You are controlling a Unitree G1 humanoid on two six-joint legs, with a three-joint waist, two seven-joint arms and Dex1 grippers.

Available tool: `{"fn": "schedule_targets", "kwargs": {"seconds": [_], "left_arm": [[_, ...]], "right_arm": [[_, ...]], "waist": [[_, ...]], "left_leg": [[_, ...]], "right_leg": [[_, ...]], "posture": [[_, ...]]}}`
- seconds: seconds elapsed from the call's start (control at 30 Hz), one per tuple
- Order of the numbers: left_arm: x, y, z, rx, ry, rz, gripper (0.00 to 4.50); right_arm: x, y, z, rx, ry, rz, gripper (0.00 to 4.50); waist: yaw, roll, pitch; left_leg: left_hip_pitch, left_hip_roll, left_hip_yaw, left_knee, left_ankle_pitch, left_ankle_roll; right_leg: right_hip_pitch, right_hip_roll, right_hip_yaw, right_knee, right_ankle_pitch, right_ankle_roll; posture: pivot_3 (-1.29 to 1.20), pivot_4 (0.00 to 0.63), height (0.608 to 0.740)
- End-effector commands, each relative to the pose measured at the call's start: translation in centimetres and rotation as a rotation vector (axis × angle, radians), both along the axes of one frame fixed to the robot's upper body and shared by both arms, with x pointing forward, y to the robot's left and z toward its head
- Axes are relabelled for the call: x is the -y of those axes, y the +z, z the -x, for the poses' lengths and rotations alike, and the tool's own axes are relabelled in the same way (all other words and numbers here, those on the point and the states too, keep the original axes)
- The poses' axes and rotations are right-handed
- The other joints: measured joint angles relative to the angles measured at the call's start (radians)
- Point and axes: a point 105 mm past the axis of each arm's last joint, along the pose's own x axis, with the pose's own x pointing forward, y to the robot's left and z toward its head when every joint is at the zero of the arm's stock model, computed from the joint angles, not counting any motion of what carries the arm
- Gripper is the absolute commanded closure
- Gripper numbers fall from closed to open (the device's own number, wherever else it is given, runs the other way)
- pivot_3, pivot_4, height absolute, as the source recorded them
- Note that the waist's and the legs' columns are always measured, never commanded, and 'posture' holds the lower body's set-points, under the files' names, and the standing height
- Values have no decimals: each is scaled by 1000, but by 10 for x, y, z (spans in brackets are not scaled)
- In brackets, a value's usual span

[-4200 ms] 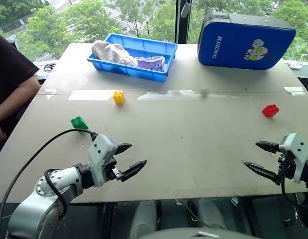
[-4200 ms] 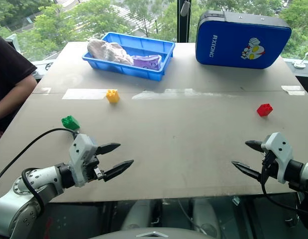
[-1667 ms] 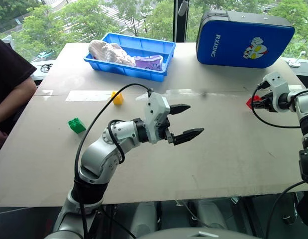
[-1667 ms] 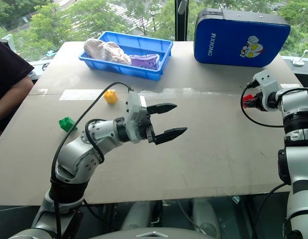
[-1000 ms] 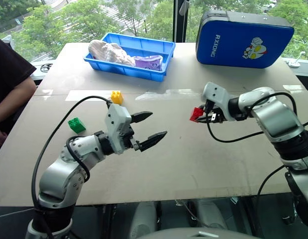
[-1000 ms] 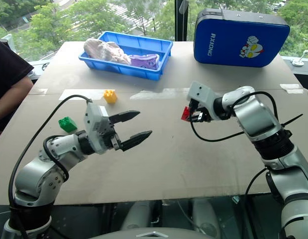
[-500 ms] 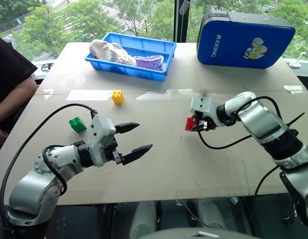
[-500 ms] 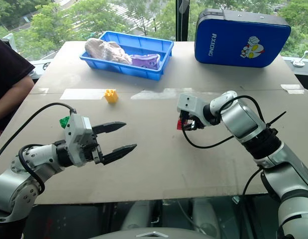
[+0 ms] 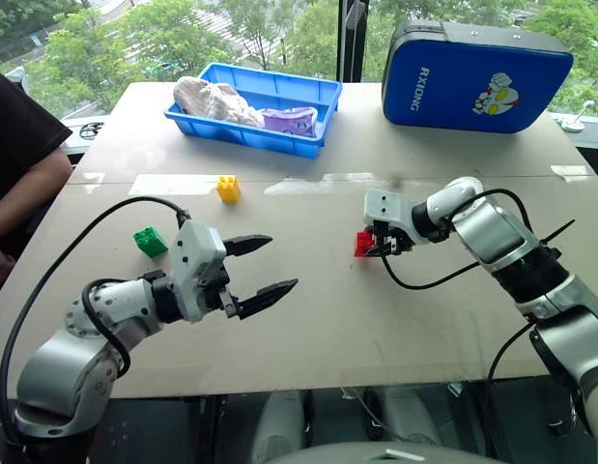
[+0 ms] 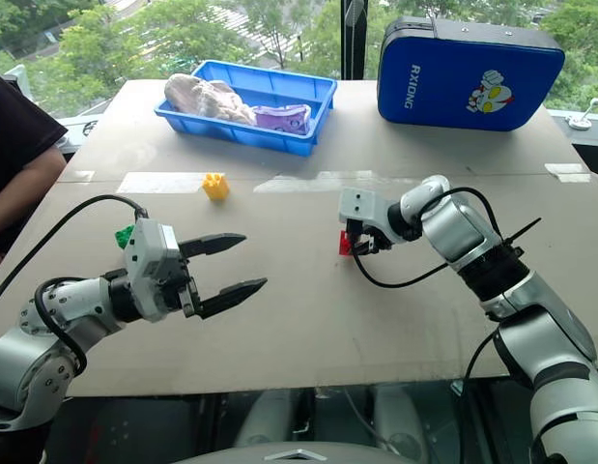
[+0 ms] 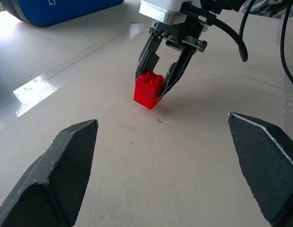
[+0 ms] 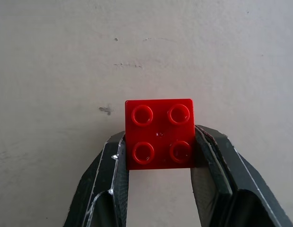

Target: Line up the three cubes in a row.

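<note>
Left wrist view: right gripper (image 11: 161, 87) pinches the red brick (image 11: 149, 90) mid-table (image 9: 395, 319); released tilted, it could topple, while the left gripper (image 9: 264, 265) gapes empty.

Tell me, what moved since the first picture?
The right gripper took hold of the red cube at the table's right side, carried it to the middle and lowered it to the table. The left gripper swung out and came back, open. The yellow cube, green cube, blue tray and blue case stayed put.
</note>
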Motion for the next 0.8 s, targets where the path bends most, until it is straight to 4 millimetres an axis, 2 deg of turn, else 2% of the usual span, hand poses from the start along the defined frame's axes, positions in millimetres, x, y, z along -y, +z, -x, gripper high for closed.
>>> {"fn": "schedule_targets", "kwargs": {"seconds": [0.03,0.37,0.4,0.47,0.5,0.53,0.57,0.63,0.8], "left_arm": [[4,9,4,47,-22,-16,0],[4,10,7,49,2,-16,0],[4,10,7,49,4,-16,0],[4,10,8,48,9,-16,0],[4,10,8,47,12,-17,0],[3,10,8,45,16,-17,0],[2,10,8,43,23,-16,0],[-1,10,7,34,54,-1,0],[-21,3,-6,-14,212,42,0]], "right_arm": [[-4,8,-5,38,33,4,3206],[-10,5,-8,7,87,20,3206],[-10,5,-8,5,90,20,2167],[-11,6,-10,6,95,20,1289],[-11,7,-11,14,94,20,649],[-11,8,-13,22,93,18,303],[-11,9,-13,27,94,14,84],[-12,18,-12,32,101,-26,84],[-5,37,9,33,150,-124,84]], "waist": [[0,0,0],[-1,0,0],[-1,0,0],[-1,0,0],[-1,0,0],[-1,0,0],[-1,0,0],[-1,0,0],[3,1,0]], "left_leg": [[0,0,0,0,0,0],[0,0,0,0,0,0],[0,0,0,0,0,0],[0,0,0,0,0,0],[0,0,0,0,0,0],[0,0,0,0,0,0],[0,0,0,0,0,0],[0,0,0,0,0,0],[0,0,0,0,0,0]], "right_leg": [[0,0,0,0,0,0],[0,0,0,0,0,0],[0,0,0,0,0,0],[0,0,0,0,0,0],[0,0,0,0,0,0],[0,0,0,0,0,0],[0,0,0,0,0,0],[0,0,0,0,0,0],[0,0,0,0,0,0]], "posture": [[0,150,740],[0,150,740],[0,150,740],[0,150,740],[0,150,740],[0,150,740],[0,150,740],[0,150,740],[0,150,740]]}}
